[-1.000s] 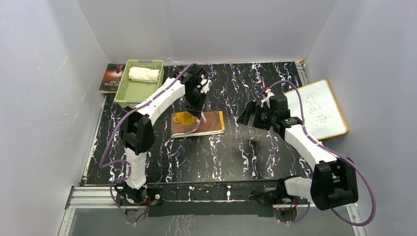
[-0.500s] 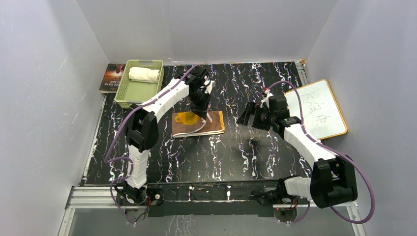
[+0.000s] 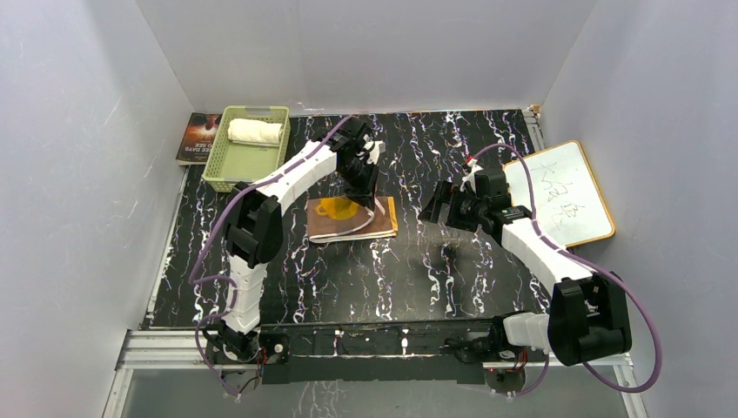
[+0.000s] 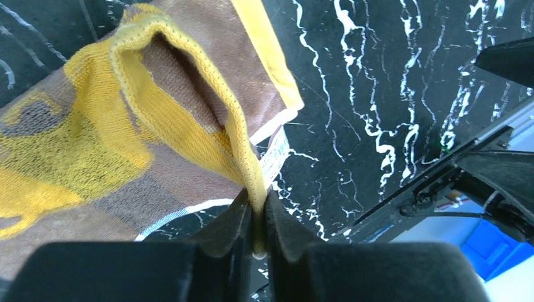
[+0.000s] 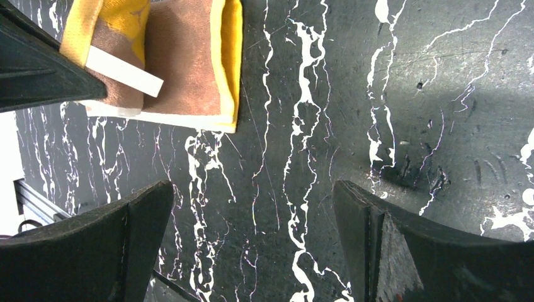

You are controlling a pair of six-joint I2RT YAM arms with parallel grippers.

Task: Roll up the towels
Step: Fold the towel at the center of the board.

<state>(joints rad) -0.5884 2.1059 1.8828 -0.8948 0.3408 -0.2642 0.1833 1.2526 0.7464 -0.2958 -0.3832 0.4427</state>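
Observation:
The brown towel [image 3: 348, 222] with its yellow-orange pattern lies mid-table, its left part lifted and folded over itself. My left gripper [image 3: 369, 205] is shut on the towel's yellow hem [image 4: 252, 182] and holds it just above the cloth. The right wrist view shows the same towel [image 5: 182, 69] at the upper left. My right gripper [image 3: 438, 207] hovers open to the towel's right, with only bare table between its fingers [image 5: 252, 195]. The cream-white towel [image 3: 255, 131] lies rolled in the green basket [image 3: 211, 164] at the back left.
A book [image 3: 198, 137] lies left of the basket against the wall. A white board with a wooden frame [image 3: 566, 196] sits at the right table edge, behind the right arm. Grey walls close in three sides.
My left gripper has moved right with the towel's hem, drawing the left part further over the rest of the cloth. The right arm has barely moved.

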